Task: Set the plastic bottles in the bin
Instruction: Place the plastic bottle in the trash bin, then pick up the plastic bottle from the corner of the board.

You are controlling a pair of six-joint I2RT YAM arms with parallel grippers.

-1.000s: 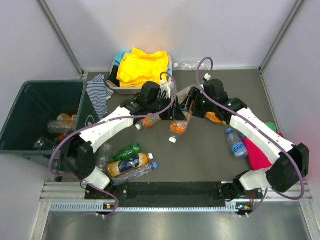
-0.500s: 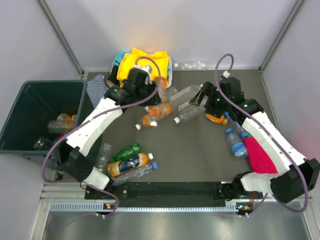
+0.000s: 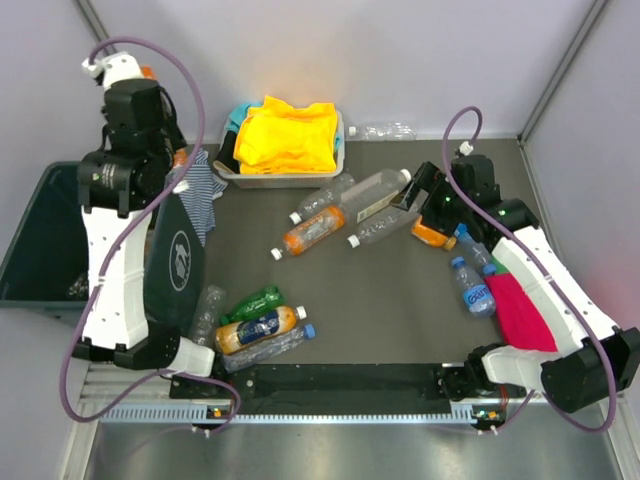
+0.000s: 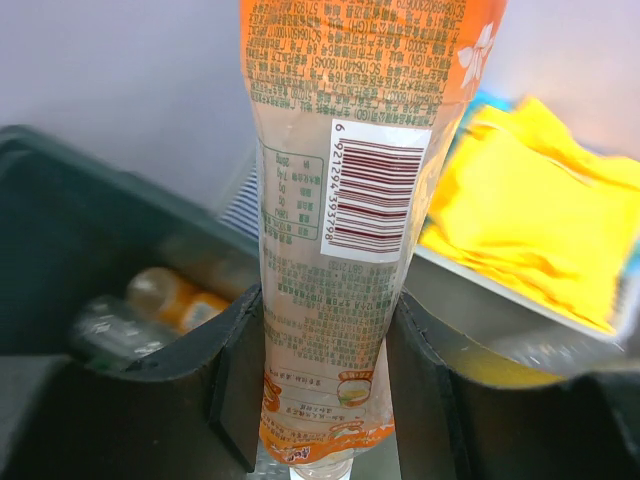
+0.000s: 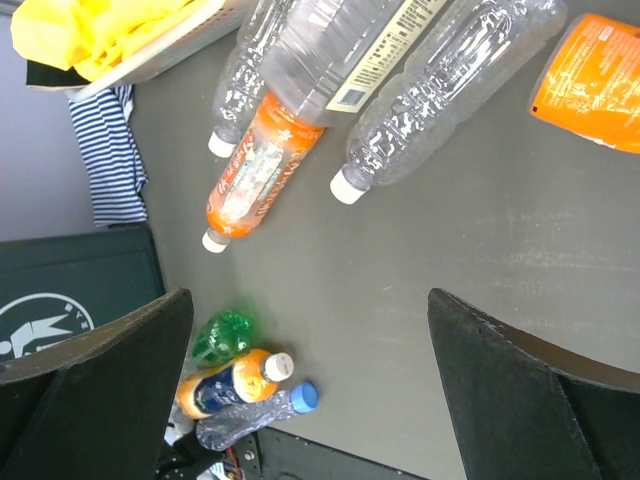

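Grey walls [image 3: 350, 60] box in the table [image 3: 400, 300]. My left gripper [image 4: 325, 372] clamps an orange bottle [image 4: 340, 150] by the bin [image 3: 35, 240]; right gripper [image 5: 310, 345] gapes empty.

1. The orange-labelled bottle [image 4: 330, 250] runs off the top edge of the left wrist view.
2. The left arm [image 3: 125, 250] hides much of the bin [image 3: 40, 240].
3. The bottles inside the bin [image 4: 165, 295] look blurred.

Glossy clear plastic bottles [image 5: 440, 90], matt grey table [image 5: 480, 260], soft yellow cloth [image 3: 287, 135], seemingly smooth green plastic bin [image 5: 80, 275].
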